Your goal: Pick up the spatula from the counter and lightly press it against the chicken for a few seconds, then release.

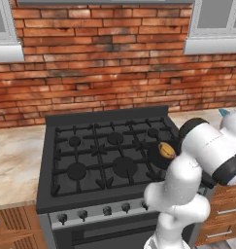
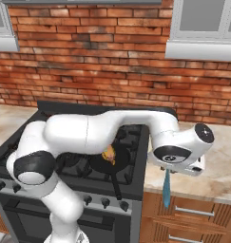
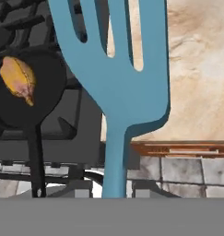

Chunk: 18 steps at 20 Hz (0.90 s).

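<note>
A brick wall (image 1: 105, 63), rough, red and brown with pale mortar, runs behind everything. At the far left lies a stretch of beige, marbled stone counter (image 1: 12, 155), smooth and flat. Next to it stands a matte black stove (image 1: 44, 197), its top covered by dark grates (image 1: 97, 151) with thin cross-shaped prongs around round burners. A row of small round grey knobs (image 1: 107, 210) sits along its silvery front strip.

At the stove's front right burner rests a round black pan (image 3: 44, 97) with a long, thin, straight handle (image 3: 36, 156) that points toward the stove's front. Inside the pan lies the chicken (image 3: 17, 79), a rounded yellow-orange lump with a pinkish streak.

Right of the pan, the spatula (image 3: 118, 87) is held in the air, well apart from the chicken. It is smooth, light blue and plastic-looking, with a narrow straight stem widening into a flat blade cut by long slots. The gripper (image 3: 111, 190) is closed narrowly on the stem, one dark finger tip on each side. From the right base camera the spatula hangs down below the hand, at the stove's right edge.

Further right the same beige counter carries on, above wooden drawers (image 2: 193, 213) with slim metal bar pulls.
</note>
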Motion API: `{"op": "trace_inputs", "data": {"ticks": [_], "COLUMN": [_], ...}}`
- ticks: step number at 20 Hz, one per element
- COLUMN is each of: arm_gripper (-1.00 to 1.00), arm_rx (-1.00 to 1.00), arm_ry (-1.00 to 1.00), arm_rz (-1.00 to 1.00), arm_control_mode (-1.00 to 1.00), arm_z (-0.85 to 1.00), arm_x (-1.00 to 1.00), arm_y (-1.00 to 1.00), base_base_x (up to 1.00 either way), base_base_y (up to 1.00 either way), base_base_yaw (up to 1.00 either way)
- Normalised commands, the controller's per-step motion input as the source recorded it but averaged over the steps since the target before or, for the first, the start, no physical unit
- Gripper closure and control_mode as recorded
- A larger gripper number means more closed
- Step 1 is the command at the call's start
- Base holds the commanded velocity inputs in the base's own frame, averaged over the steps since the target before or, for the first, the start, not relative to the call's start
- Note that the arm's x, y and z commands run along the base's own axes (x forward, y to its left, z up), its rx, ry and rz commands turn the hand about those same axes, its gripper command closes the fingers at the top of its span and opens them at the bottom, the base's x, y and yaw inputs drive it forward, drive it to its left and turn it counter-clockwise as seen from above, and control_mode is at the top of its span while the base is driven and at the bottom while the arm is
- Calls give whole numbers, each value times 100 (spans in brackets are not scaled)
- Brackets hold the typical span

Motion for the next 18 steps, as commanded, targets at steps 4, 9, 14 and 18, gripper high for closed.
{"op": "trace_inputs", "data": {"ticks": [4,9,14,18], "arm_gripper": [100,100,100,100], "arm_rx": [-20,-19,-20,-19], "arm_ry": [-8,-8,-2,2], "arm_rz": [17,16,12,11], "arm_control_mode": [-100,-100,-100,-100], "arm_z": [50,45,37,43], "arm_x": [-50,-41,-22,-4], "arm_y": [82,75,69,50], "base_base_x": [0,0,0,0], "base_base_y": [0,0,0,0], "base_base_yaw": [0,0,0,0]}}
